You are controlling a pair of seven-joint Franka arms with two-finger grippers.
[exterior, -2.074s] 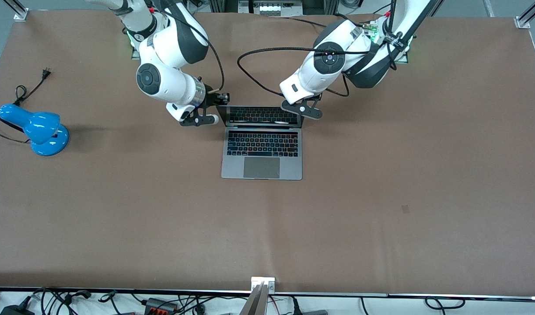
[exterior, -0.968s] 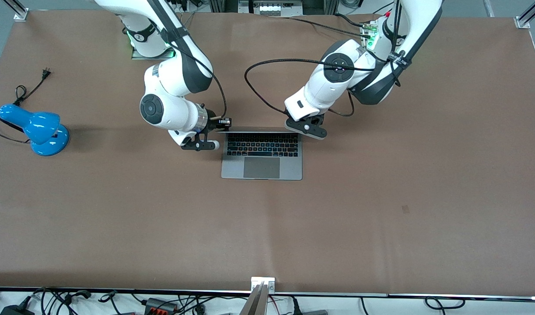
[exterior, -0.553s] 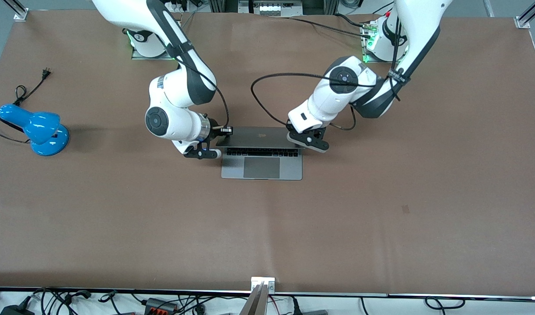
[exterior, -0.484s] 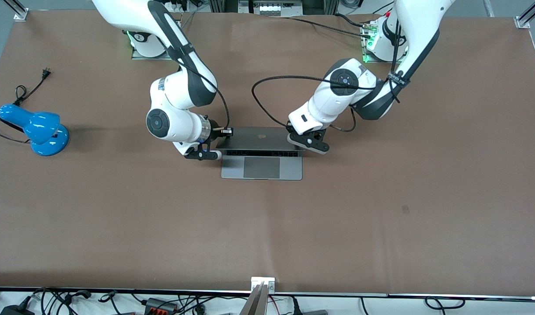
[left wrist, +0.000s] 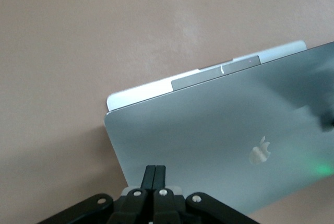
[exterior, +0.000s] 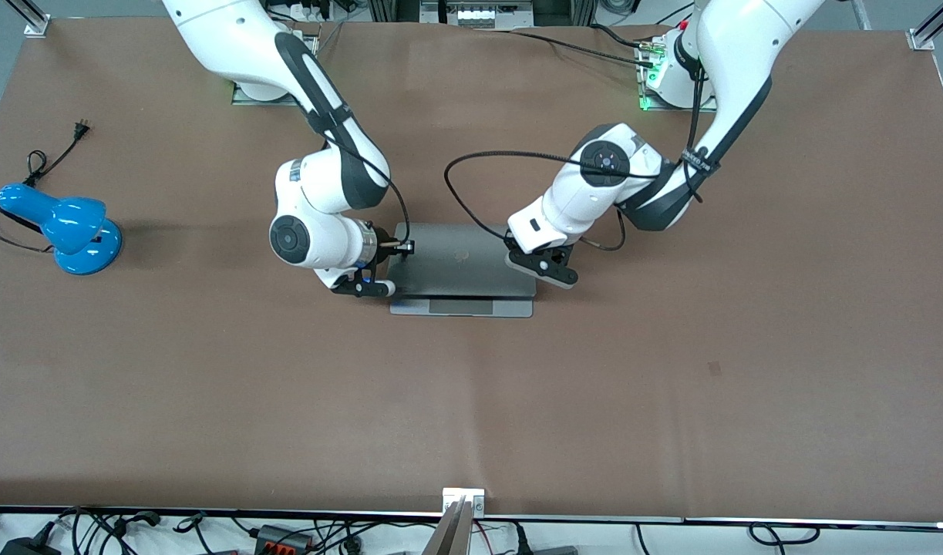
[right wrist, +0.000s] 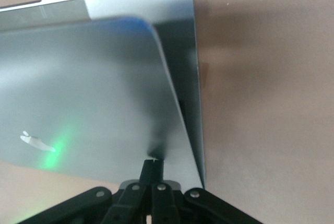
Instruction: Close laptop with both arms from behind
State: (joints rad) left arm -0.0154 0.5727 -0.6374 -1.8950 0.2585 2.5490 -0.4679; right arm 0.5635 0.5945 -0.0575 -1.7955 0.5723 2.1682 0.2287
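A: Start at the fingers. What are they doing?

B: Both pairs are pressed together with nothing between them. The left gripper (left wrist: 155,174) has its tips on the back of the laptop (exterior: 461,266) lid, near the lid's corner toward the left arm's end of the table (exterior: 671,385). The right gripper (right wrist: 153,165) has its tips on the lid by the corner toward the right arm's end.

A: And the laptop itself?

B: About midway along the table's length, somewhat nearer the edge where the arm bases stand. The lid is nearly down; only a strip of the palm rest and trackpad shows at the edge nearer the camera, and the right wrist view shows a wedge of gap between lid and base.

A: What could go wrong from here?

B: I'd judge the narrow closed tips could skid on the smooth metal, since they push without gripping. If one arm leads the other, the lid might twist at the hinge. Too hard a push could slam the screen down or shove the whole base along the table.

A: The arms' poses?

B: Each reaches out from its base, elbow raised, wrist bent down over the lid from the hinge side. A blue lamp (exterior: 62,223) sits well apart, toward the right arm's end.
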